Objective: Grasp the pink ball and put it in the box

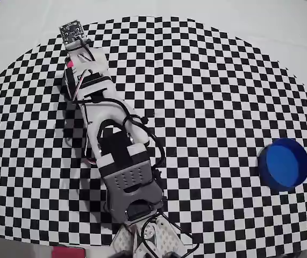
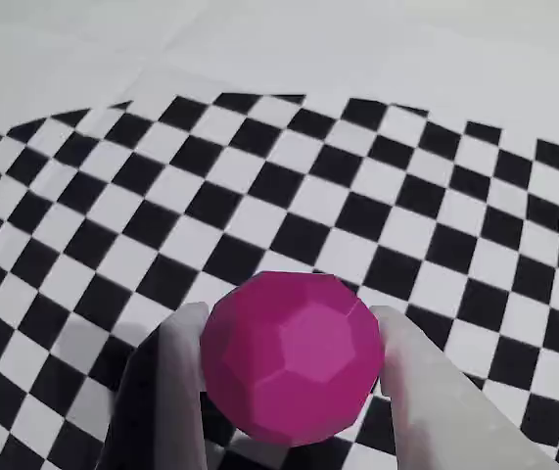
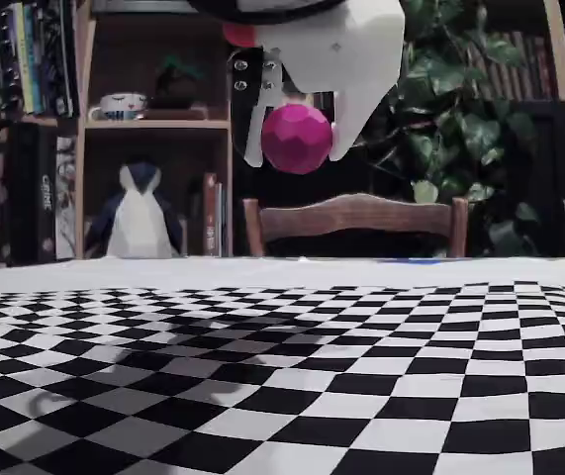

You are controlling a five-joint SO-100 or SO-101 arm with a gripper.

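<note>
Wrist view shows my pincer [image 2: 294, 392] clamped on the pink ball [image 2: 294, 357], a white finger [image 2: 176, 392] at each side, held high above the checkered mat [image 3: 361, 376], with the box [image 1: 283, 164] standing well apart at the overhead view's right.

Showing magenta-pink, plain and faceted, on the pink ball [image 2: 294, 357], sitting between pale white-grey fingers [image 2: 426, 392] of the gripper [image 3: 297, 148]. Showing bright blue on the box [image 1: 284, 164], with a darker blue rim. Running black-and-white checks across the mat [image 1: 212, 97], over a plain white table [image 1: 282, 27]. Wearing white and black on the arm [image 1: 115, 150], with grey in the perforated panel. Showing brown on the chair [image 3: 356, 213] and green on the plant [image 3: 450, 119] in the fixed view.
</note>
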